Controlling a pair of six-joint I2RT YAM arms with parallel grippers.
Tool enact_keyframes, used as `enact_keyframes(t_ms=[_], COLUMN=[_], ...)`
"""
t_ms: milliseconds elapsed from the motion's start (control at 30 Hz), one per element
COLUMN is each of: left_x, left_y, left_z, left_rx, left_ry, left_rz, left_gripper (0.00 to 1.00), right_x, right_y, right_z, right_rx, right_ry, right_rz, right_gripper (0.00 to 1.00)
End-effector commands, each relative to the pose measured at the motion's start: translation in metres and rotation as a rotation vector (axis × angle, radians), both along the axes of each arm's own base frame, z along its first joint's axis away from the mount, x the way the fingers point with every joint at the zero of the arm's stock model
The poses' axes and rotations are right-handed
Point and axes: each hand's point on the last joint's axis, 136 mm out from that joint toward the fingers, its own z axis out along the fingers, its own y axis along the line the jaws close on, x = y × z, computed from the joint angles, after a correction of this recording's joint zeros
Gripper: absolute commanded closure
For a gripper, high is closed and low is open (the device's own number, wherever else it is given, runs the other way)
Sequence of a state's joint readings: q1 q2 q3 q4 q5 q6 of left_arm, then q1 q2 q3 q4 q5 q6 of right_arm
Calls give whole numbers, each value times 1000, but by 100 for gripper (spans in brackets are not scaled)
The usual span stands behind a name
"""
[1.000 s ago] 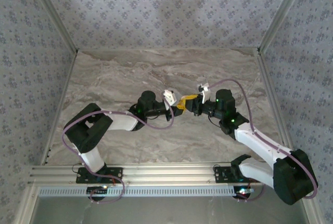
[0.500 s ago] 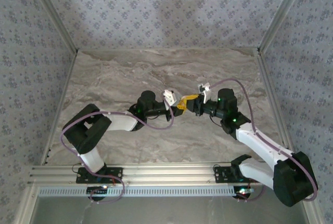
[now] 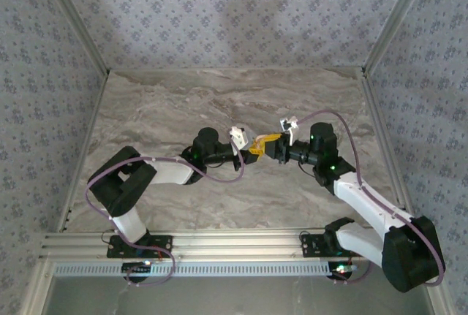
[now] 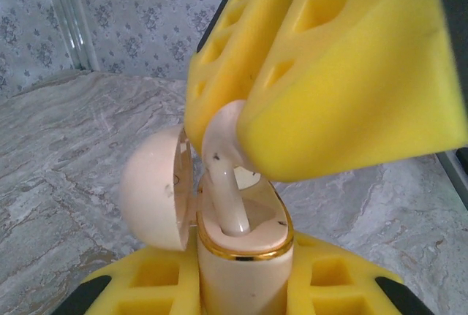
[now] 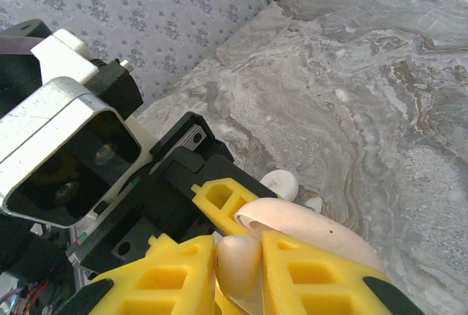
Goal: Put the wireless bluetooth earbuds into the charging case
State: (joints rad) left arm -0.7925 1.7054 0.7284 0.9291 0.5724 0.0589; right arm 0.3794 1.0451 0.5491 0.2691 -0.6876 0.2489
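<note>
Left arm [image 3: 172, 172]: elbow folded out to its own side, forearm stretched toward the middle of the marble table [image 3: 168, 103].
Right arm [image 3: 365, 202]: forearm slants in from its side, and its wrist meets the other head-on.
Left gripper [image 4: 245, 299]: jaws narrow, clamped on the charging case [image 4: 245, 256], which stands upright between them with its lid [image 4: 153, 187] swung open.
Right gripper [image 5: 238, 251]: jaws narrow, pinching an earbud [image 4: 225, 183] by its head.
Stem: hangs below the right jaws, down inside the case's gold-rimmed mouth.

Grey marbled table [image 3: 183, 103], a tiny white earbud [image 5: 279, 182] lying on it
</note>
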Motion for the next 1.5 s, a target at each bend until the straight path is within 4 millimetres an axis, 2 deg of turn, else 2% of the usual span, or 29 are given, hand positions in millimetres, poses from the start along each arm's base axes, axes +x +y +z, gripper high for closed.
enact_keyframes(t_ms=[0, 367, 667, 867, 1167, 1467], left_x=[-6, -13, -21, -27, -30, -32], left_y=[0, 1, 1, 2, 4, 4], left_z=[46, 50, 55, 61, 69, 69], left_rx=[-112, -113, -115, -120, -129, -122], left_ry=[-104, -117, -134, -147, -160, -165], left_rz=[-28, -57, -100, -125, -136, -146], left_gripper=[88, 88, 88, 88, 88, 88], right_x=[-13, -22, -23, -22, -21, -20], right_y=[1, 2, -1, -5, 0, 5], right_z=[0, 2, -5, -2, 5, 3], right_rx=[-12, -40, -106, -143, -138, -190], right_ry=[24, 27, 45, 34, 30, 40], right_rz=[77, 159, 189, 208, 245, 265], right_gripper=[77, 76, 76, 76, 76, 76])
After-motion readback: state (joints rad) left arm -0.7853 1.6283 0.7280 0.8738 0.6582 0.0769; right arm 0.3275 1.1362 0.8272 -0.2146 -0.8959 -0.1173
